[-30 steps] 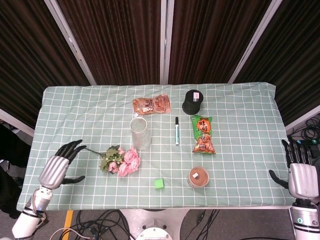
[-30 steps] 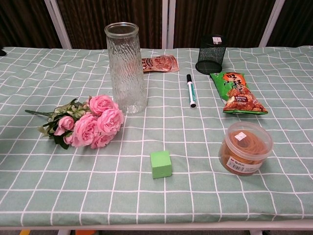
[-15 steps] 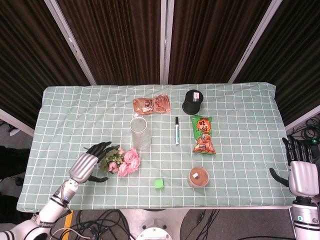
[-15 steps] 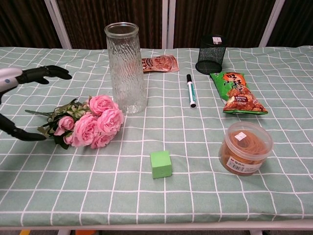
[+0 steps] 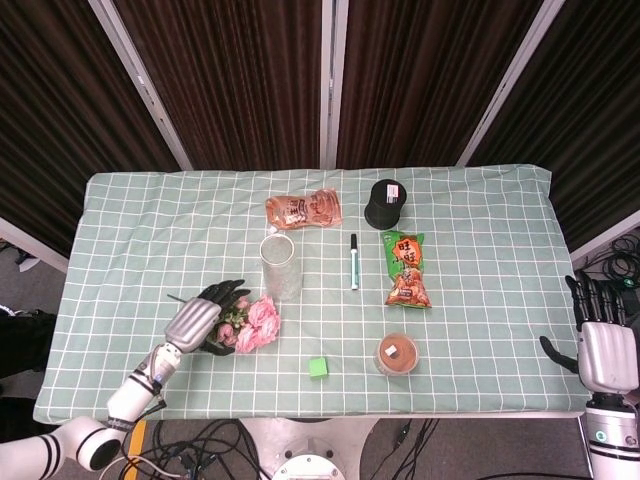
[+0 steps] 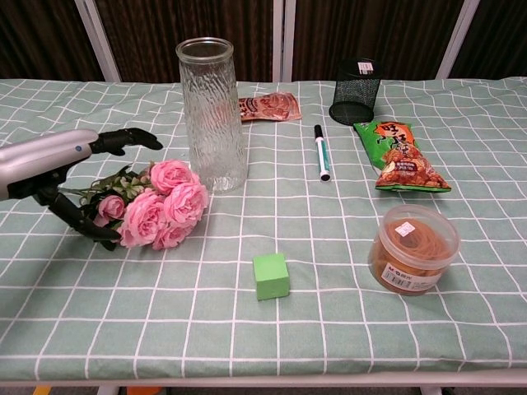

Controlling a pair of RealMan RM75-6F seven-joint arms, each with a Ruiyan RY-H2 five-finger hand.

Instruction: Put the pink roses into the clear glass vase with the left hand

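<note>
The pink roses [image 5: 256, 324] [image 6: 160, 212] lie flat on the checked cloth, blooms toward the vase, green stems pointing left. The clear glass vase [image 5: 281, 266] [image 6: 212, 114] stands upright and empty just right of and behind them. My left hand [image 5: 203, 319] [image 6: 67, 169] hovers over the leafy stem end with its fingers spread above and its thumb low beside the leaves; nothing is gripped. My right hand [image 5: 606, 352] stays open at the table's right front corner, far from the flowers.
A green cube [image 6: 271, 276] lies in front of the roses. A tub of rubber bands [image 6: 412, 248], a snack bag [image 6: 401, 155], a marker [image 6: 320, 152], a black mesh cup [image 6: 355, 80] and an orange packet [image 6: 268, 106] fill the right and back.
My left hand has moved right from the table's left edge to over the rose stems. The roses, the vase and the right hand have stayed put.
</note>
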